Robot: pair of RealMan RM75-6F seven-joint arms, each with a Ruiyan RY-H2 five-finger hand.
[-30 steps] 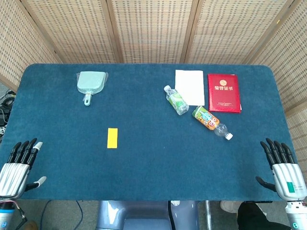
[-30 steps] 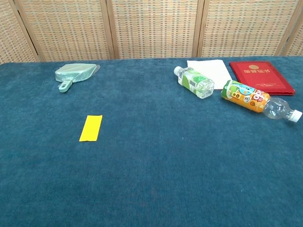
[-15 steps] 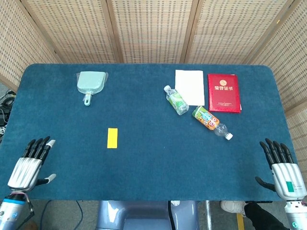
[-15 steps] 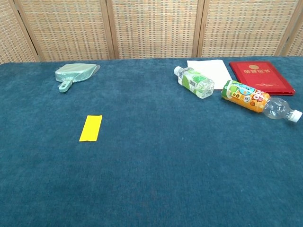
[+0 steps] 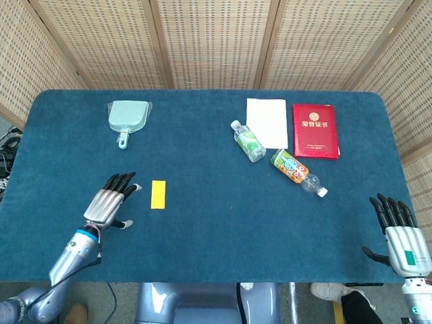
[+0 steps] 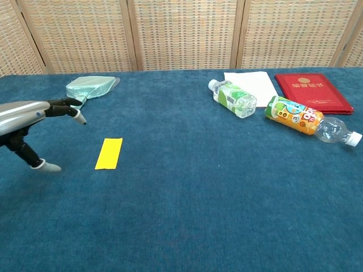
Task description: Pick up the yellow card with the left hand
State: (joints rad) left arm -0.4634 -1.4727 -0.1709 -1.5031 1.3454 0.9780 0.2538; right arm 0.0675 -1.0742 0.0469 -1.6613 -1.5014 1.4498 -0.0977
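Observation:
The yellow card (image 5: 158, 194) (image 6: 109, 153) lies flat on the blue table, left of centre. My left hand (image 5: 109, 202) (image 6: 31, 124) hovers just to the left of the card, fingers stretched out and apart, thumb hanging down, holding nothing and not touching the card. My right hand (image 5: 401, 233) stays at the table's near right corner, fingers spread and empty; the chest view does not show it.
A pale green dustpan (image 5: 128, 117) (image 6: 88, 88) lies at the back left. Back right hold a white sheet (image 5: 266, 122), a red booklet (image 5: 314, 130), a green-labelled bottle (image 5: 248, 141) and an orange-labelled bottle (image 5: 295, 171), both lying down. Wicker screens stand behind the table.
My left hand has moved from the near left table edge forward and to the right, up to the card's left side. The right hand has barely shifted.

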